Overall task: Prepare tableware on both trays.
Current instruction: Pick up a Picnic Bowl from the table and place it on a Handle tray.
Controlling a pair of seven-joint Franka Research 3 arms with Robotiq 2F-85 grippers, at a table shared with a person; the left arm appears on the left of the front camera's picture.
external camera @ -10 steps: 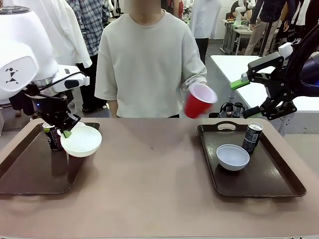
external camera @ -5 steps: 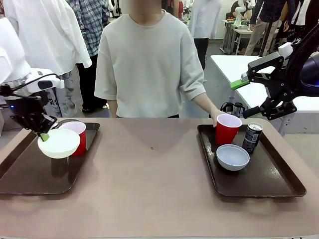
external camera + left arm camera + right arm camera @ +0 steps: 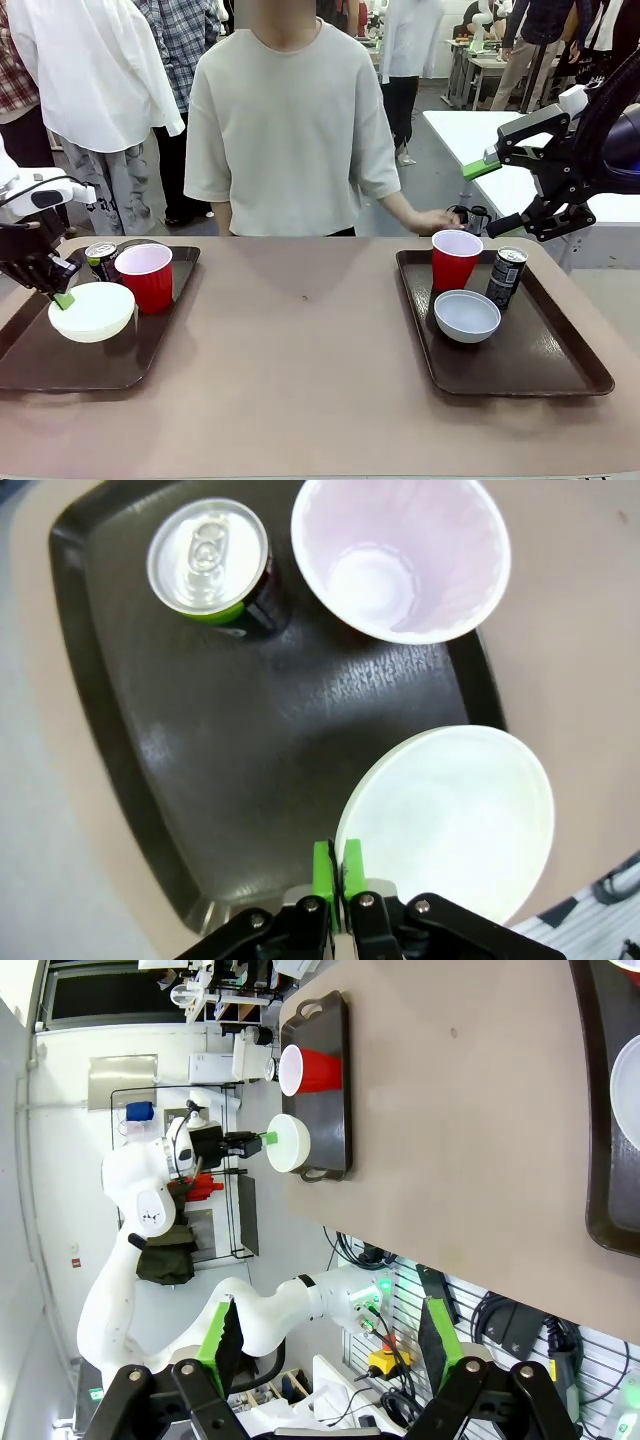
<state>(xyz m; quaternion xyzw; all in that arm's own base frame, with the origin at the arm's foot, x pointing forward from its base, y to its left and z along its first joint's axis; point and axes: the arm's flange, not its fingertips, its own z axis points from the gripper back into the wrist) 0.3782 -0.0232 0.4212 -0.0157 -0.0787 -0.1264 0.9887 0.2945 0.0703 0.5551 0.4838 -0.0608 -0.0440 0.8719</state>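
From the front, our left hand (image 3: 62, 297) pinches the rim of a white bowl (image 3: 92, 311) above the left tray (image 3: 100, 365). We should lower it onto the bare near part, level, before letting go. The red cup (image 3: 146, 277) and soda can (image 3: 102, 260) stand just behind, so we keep clear of them. Our right hand (image 3: 497, 195) hangs open above the right tray (image 3: 520, 375), which carries a cup (image 3: 455, 259), bowl (image 3: 467, 315) and can (image 3: 506, 276); the person's hand (image 3: 432, 219) is near that cup.

At the left wrist, the pads (image 3: 322, 868) are closed on the bowl's edge (image 3: 445, 820), which overhangs the tray rim (image 3: 478, 670) and the surface (image 3: 565, 630); shifting inward would help.

At the right wrist, the fingers (image 3: 218, 1345) stand wide, holding nothing.
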